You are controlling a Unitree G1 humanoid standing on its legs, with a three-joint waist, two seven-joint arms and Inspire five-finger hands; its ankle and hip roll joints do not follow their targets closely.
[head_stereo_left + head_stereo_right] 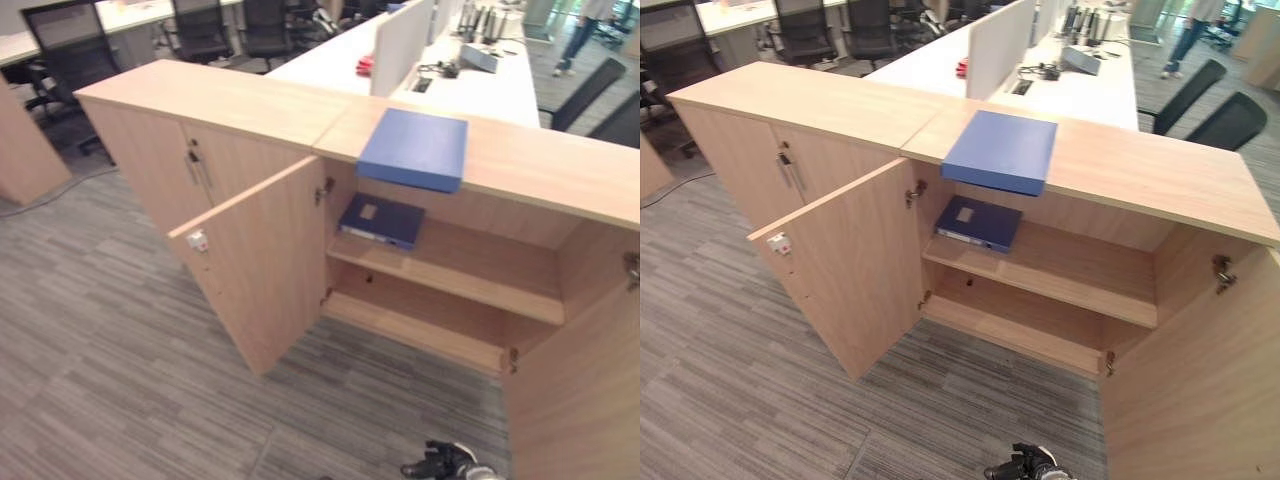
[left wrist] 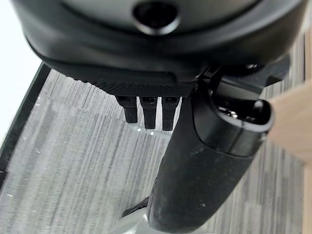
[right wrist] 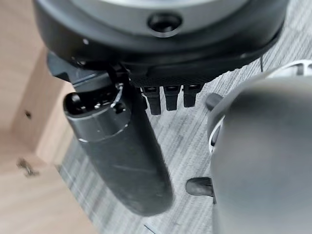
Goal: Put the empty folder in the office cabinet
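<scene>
A flat blue folder (image 1: pixel 414 148) lies on top of the low wooden office cabinet (image 1: pixel 560 170), overhanging its front edge a little. Both doors of that cabinet stand open. Inside, a darker blue binder (image 1: pixel 381 220) with a white label lies flat at the left end of the upper shelf (image 1: pixel 470 275); the lower shelf (image 1: pixel 420 335) is bare. My left hand (image 2: pixel 195 161) hangs over the grey carpet with straight fingers (image 2: pixel 148 114) and holds nothing. My right hand (image 3: pixel 122 156) hangs beside the cabinet's wood, fingers (image 3: pixel 168 100) straight, also holding nothing. Both hands are far from the folder.
The open left door (image 1: pixel 265 265) swings out over the carpet, and the open right door (image 1: pixel 580 390) juts forward at the right edge. A second cabinet (image 1: pixel 160 150) with shut doors adjoins on the left. White desks, a divider and office chairs stand behind; a person (image 1: pixel 580 35) walks far back.
</scene>
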